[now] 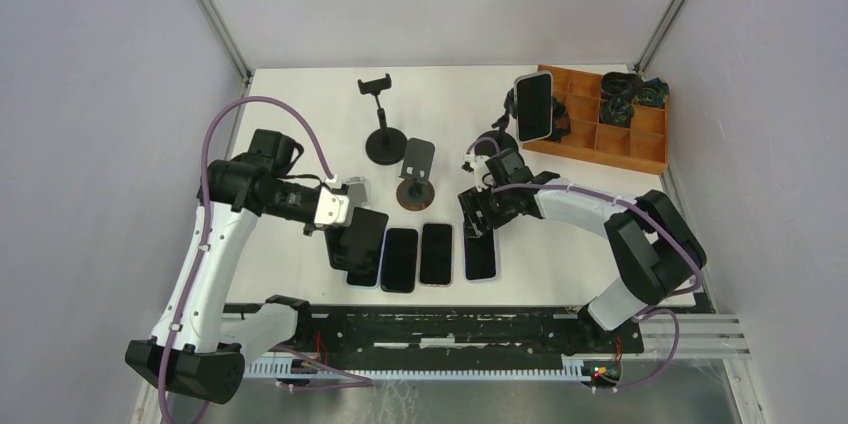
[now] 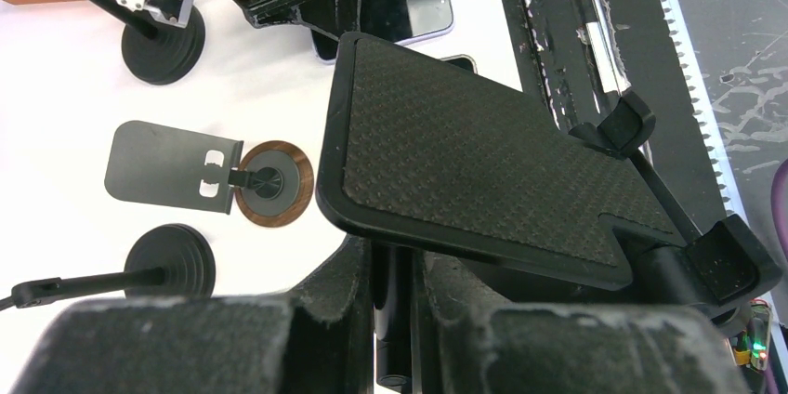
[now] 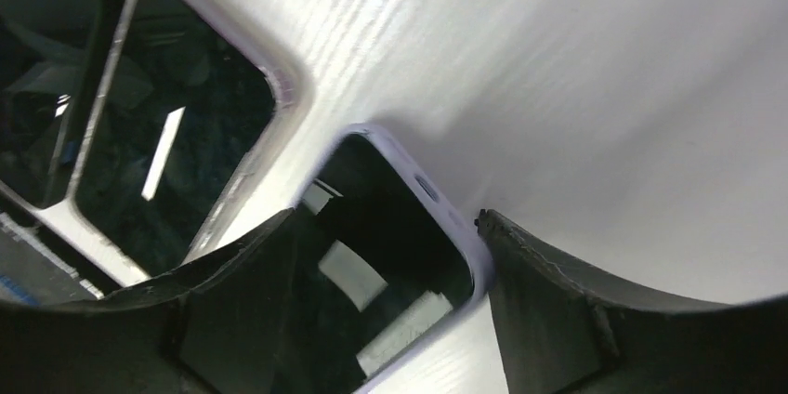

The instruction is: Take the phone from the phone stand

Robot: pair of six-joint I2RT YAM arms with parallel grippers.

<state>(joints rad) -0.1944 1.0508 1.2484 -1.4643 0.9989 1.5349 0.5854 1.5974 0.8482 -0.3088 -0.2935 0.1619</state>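
Observation:
A phone in a light case stands upright in a phone stand at the back right, next to the wooden tray. My left gripper is shut on the stem of a black phone stand, lifted and tilted over the row of phones. In the left wrist view my fingers clamp the black stem under the textured stand plate. My right gripper is low over the far end of the rightmost flat phone. In the right wrist view its jaws straddle that lavender-cased phone, open.
Several phones lie flat in a row near the front edge. An empty clamp stand and a stand with a wooden base stand mid-table. The wooden compartment tray holds dark items at the back right.

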